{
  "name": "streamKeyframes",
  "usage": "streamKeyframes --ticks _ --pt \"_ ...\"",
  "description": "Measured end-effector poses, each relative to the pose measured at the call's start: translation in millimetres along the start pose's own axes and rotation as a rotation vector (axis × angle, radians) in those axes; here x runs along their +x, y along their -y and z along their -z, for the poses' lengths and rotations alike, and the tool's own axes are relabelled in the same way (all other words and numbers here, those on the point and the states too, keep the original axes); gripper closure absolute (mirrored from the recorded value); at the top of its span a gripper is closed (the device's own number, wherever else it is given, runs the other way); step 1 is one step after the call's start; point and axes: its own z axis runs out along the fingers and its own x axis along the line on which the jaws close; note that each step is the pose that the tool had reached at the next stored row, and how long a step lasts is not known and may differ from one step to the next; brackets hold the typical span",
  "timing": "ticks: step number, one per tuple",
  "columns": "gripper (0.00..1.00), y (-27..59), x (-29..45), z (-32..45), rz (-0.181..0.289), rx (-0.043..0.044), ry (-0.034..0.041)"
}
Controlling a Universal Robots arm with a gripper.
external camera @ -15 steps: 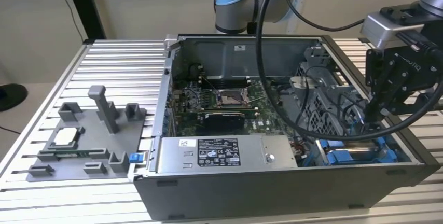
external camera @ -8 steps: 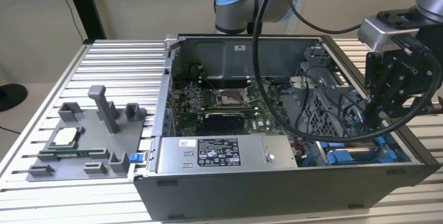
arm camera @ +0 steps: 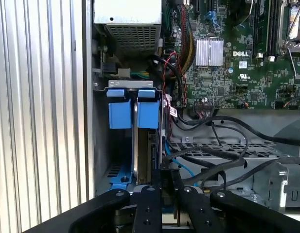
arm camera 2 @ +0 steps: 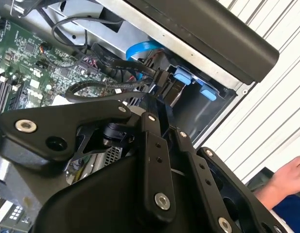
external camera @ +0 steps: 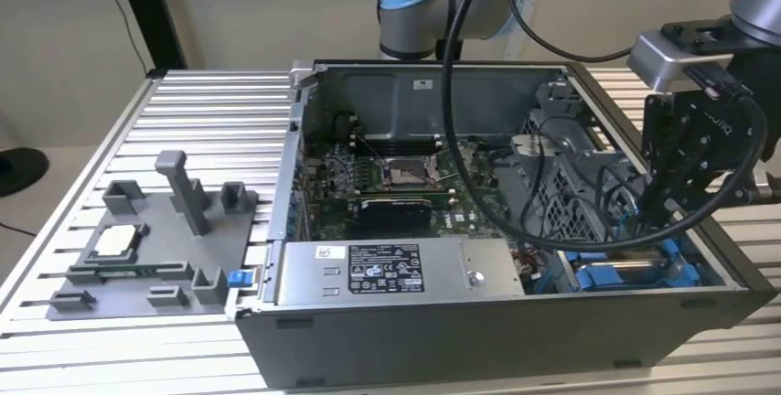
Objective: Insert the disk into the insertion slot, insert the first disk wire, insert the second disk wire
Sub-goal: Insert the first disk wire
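The disk (external camera: 628, 267), silver in its blue carrier, lies in the insertion slot (external camera: 681, 276) at the case's front corner, on the exterior view's right. Its blue tabs (arm camera: 149, 114) face me in the first wrist view. My black gripper (external camera: 643, 226) reaches down into that corner, just above the disk. In the second wrist view my gripper (arm camera 2: 162, 86) is shut on the black connector of a flat black disk wire (arm camera 2: 106, 87), close to the blue tabs (arm camera 2: 181, 77). My gripper (arm camera: 167, 177) stays narrow, in line with the disk's end. A thin blue wire (arm camera: 181, 165) runs beside it.
The open computer case (external camera: 488, 340) stands on a ribbed aluminium table (external camera: 196, 112). Inside are the motherboard (external camera: 390, 185), a labelled grey power supply (external camera: 384, 272) and a perforated cage (external camera: 573, 194). A grey fixture (external camera: 146, 240) sits on the exterior view's left. A person's hand (arm camera 2: 286, 182) is near the table.
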Motion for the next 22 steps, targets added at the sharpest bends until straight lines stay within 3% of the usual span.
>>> streamKeyframes --ticks 5,13,22 --pt "1.0 0.0 0.0 -0.1 0.0 -0.0016 -0.0001" --pt "1.0 -0.2 0.0 -4.4 -0.001 -0.0303 -0.0007" --pt "1.0 -0.1 0.0 -4.8 -0.001 -0.0308 -0.0007"
